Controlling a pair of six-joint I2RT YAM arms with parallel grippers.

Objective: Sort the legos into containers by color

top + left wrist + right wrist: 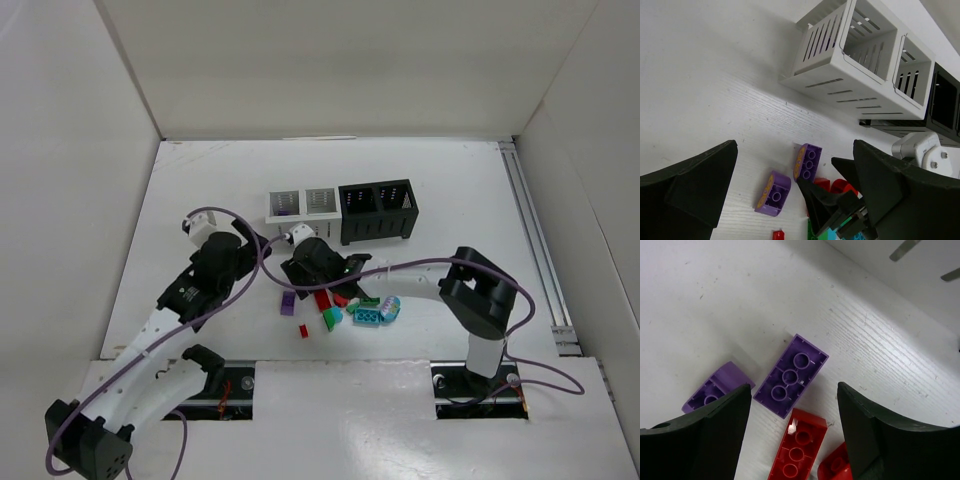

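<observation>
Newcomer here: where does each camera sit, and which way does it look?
Top external: above and behind, looking down on the white table, four slotted plastic bins and small bricks; left arm and right arm show.
Left wrist: on the left arm, facing the white bins; its black fingers show.
Right wrist: low, facing a flat purple three-hole brick between its black fingers.
Both wrist views share that brick.

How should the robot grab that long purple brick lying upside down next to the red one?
Pinch the long purple brick across its two long sides, at the middle, coming straight down. It lies flat, hollow side up, so those walls are parallel. The red brick crowds one short end, so gripping end to end would likely bump it.
</observation>
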